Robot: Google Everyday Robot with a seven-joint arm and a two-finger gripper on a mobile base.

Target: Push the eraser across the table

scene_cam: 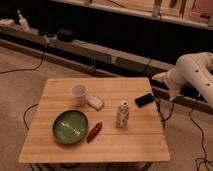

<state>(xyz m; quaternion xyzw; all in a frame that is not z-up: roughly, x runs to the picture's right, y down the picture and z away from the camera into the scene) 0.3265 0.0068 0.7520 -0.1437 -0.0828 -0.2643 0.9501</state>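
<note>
Saw a small, flat, black rounded-corner eraser (145, 100) lying near the right edge of a square, pale bamboo-plank counter (125, 141). Found the jaws, on a smooth white rounded arm (197, 70), just off that edge, near the eraser. They were released. Lost the arm past the right border.
</note>
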